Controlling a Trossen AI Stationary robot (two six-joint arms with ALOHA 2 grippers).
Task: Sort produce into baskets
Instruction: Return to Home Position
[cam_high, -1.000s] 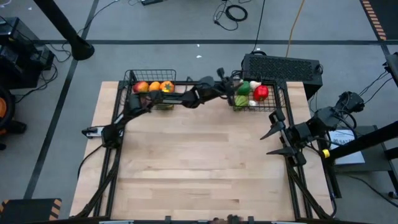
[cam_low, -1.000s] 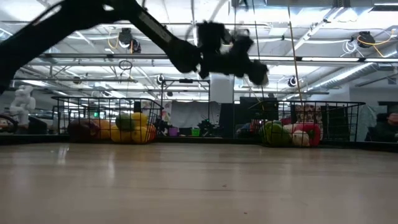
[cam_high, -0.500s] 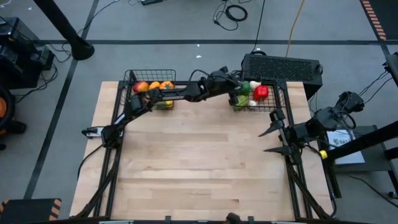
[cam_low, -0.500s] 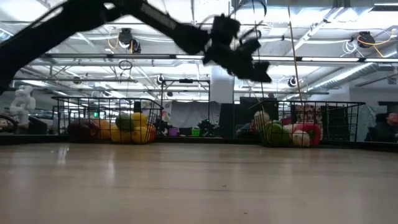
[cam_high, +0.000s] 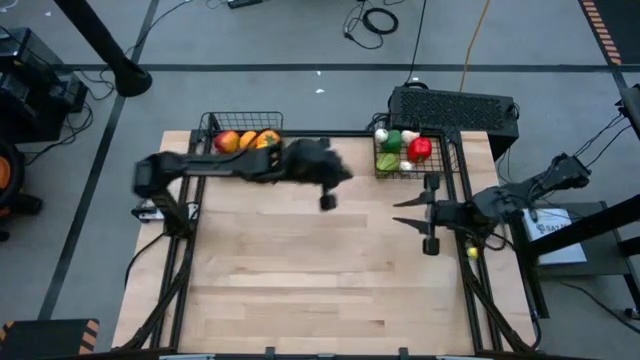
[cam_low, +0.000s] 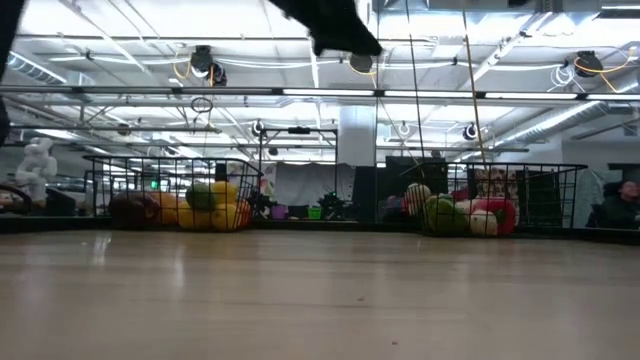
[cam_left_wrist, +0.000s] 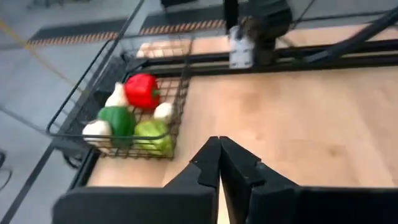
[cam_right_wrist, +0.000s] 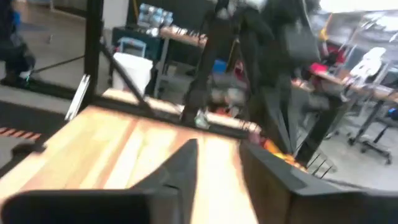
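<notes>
My left hand (cam_left_wrist: 218, 149) hangs over the counter (cam_high: 320, 270), fingers together, empty. My right hand (cam_right_wrist: 219, 148) waits at its edge, fingers apart. All produce (cam_high: 248, 140) lies in the baskets (cam_high: 245, 116).

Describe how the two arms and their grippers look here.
Both arms are dark, slim and jointed. The left arm ends in the left gripper, which has two black wedge-shaped fingers. The right arm carries a looping black cable and a small yellow mark near the wrist. The right gripper has two thin, pointed black fingers.
</notes>
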